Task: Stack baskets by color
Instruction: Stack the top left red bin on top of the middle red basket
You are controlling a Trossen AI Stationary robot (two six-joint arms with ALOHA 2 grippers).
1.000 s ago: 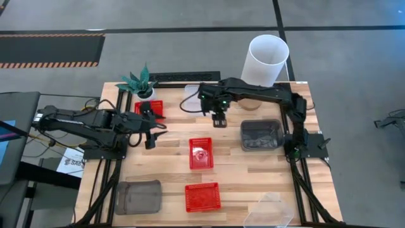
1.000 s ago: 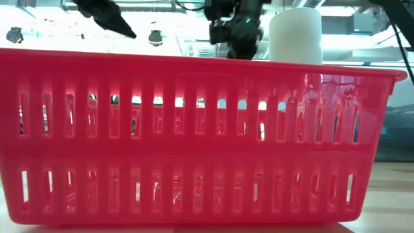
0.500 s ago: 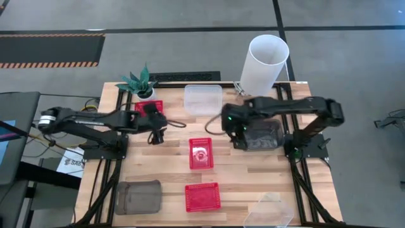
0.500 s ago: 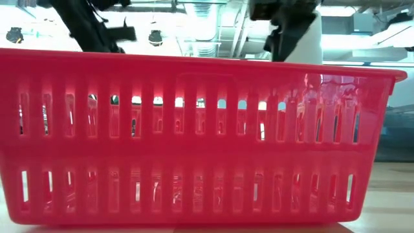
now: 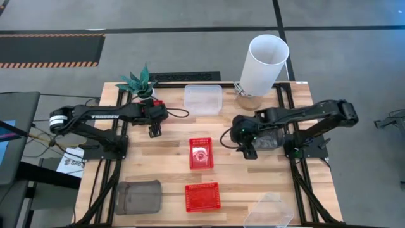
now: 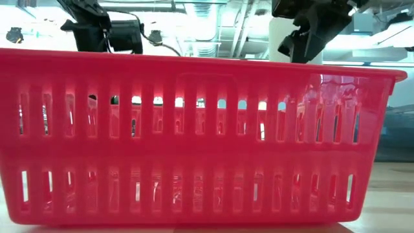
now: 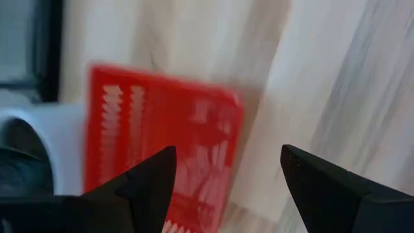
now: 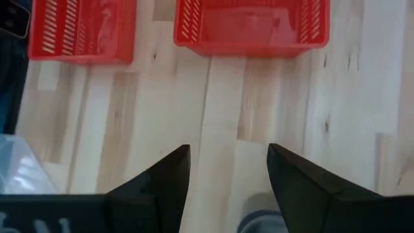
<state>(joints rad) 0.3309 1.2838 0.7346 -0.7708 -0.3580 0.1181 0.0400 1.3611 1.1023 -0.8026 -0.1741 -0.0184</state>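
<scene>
Three red baskets show in the high view: one at the far left [image 5: 157, 104] mostly under my left arm, one mid-table [image 5: 201, 153], one near the front edge [image 5: 202, 197]. A clear basket [image 5: 203, 99] sits at the far middle and another [image 5: 269, 211] at the near right. Grey baskets rest at the near left [image 5: 138, 196] and at the right [image 5: 272, 143]. My left gripper [image 5: 154, 131] [image 7: 228, 155] stands open, pointing down beside the far-left red basket [image 7: 162, 149]. My right gripper [image 5: 248, 151] [image 8: 228, 150] is open over bare wood, just left of the right grey basket.
A tall white cylinder [image 5: 266, 60] stands at the far right and a small potted plant [image 5: 138, 82] at the far left. In the low view the nearest red basket [image 6: 194, 136] fills the picture. Bare wood lies between the baskets.
My left gripper has tipped from slanting to pointing steeply down and has sunk beside the far-left red basket. My right gripper has swung from over the far middle toward the table's right and near side, uncovering the far clear basket. Both stayed open; no basket moved.
</scene>
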